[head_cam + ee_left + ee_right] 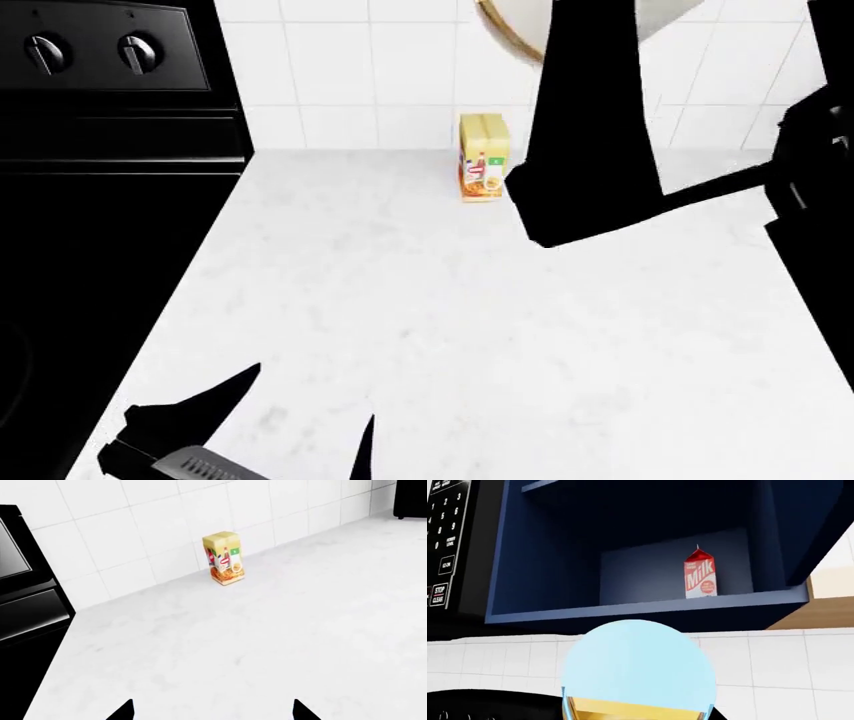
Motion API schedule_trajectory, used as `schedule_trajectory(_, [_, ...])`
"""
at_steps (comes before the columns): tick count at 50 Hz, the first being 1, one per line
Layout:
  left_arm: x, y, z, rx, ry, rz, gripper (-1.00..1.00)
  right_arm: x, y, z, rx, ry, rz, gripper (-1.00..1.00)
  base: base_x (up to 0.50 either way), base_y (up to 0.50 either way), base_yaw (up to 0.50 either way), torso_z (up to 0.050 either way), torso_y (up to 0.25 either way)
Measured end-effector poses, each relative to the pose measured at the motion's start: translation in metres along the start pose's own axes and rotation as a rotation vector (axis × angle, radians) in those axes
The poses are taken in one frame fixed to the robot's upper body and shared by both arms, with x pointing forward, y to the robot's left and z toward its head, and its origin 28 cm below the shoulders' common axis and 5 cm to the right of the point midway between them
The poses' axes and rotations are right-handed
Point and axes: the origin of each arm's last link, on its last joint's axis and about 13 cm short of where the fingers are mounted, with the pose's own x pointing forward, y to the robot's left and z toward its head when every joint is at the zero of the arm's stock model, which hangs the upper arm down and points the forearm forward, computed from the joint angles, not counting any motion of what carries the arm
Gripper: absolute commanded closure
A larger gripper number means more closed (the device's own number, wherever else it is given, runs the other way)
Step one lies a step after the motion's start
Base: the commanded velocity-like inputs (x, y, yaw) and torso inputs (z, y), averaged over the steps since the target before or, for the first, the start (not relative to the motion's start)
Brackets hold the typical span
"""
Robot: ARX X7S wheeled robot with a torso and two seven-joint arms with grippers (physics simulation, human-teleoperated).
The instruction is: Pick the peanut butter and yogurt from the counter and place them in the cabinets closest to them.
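Note:
The peanut butter [637, 672], a clear jar with a wide light-blue lid, fills the near part of the right wrist view. It is held up in the air in front of an open dark-blue cabinet [647, 611]. My right gripper's fingers are hidden behind the jar; the right arm [587, 120] rises out of the top of the head view. My left gripper [213, 711] is open and empty, low over the white marble-look counter [280, 640], and also shows in the head view [310, 400]. The yogurt is out of view.
A small yellow carton [223, 558] stands by the tiled back wall; it also shows in the head view [483, 158]. A black stove [107, 150] borders the counter on the left. A red-and-white milk carton [699, 575] stands inside the cabinet, beside a black microwave [454, 545].

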Motion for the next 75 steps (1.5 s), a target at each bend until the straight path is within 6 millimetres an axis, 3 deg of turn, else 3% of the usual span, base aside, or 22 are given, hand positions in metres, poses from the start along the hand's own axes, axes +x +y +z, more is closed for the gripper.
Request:
schedule_trajectory(9, [-0.002,0.0,-0.002,-0.01,-0.008,-0.003,-1.0,0.022,0.011,0.012,-0.016,-0.024,0.023,1.0,0.0,0.0,0.0,0.0,0.001])
schedule_trajectory(25, [-0.005,0.0,-0.003,-0.024,-0.015,-0.011,-1.0,0.091,0.024,0.047,-0.059,-0.122,-0.009,1.0,0.0,0.0,0.0,0.0,0.0])
schedule_trajectory(38, [-0.005,0.0,-0.003,-0.032,-0.017,-0.019,-1.0,0.146,0.025,0.061,-0.066,-0.144,-0.075,1.0,0.0,0.0,0.0,0.0,0.0])
schedule_trajectory(49, [-0.004,0.0,-0.002,-0.029,-0.013,-0.024,-1.0,0.202,0.016,0.054,-0.035,-0.049,-0.157,1.0,0.0,0.0,0.0,0.0,0.001])
schedule_trajectory(62, [-0.001,-0.002,0.002,-0.022,-0.012,-0.034,-1.0,0.254,0.007,0.043,-0.062,0.051,-0.205,1.0,0.0,0.0,0.0,0.0,0.0])
schedule_trajectory(75, [0.001,-0.005,0.002,-0.027,-0.006,-0.041,-1.0,0.283,0.0,0.028,-0.148,0.03,-0.233,1.0,0.0,0.0,0.0,0.0,0.0])
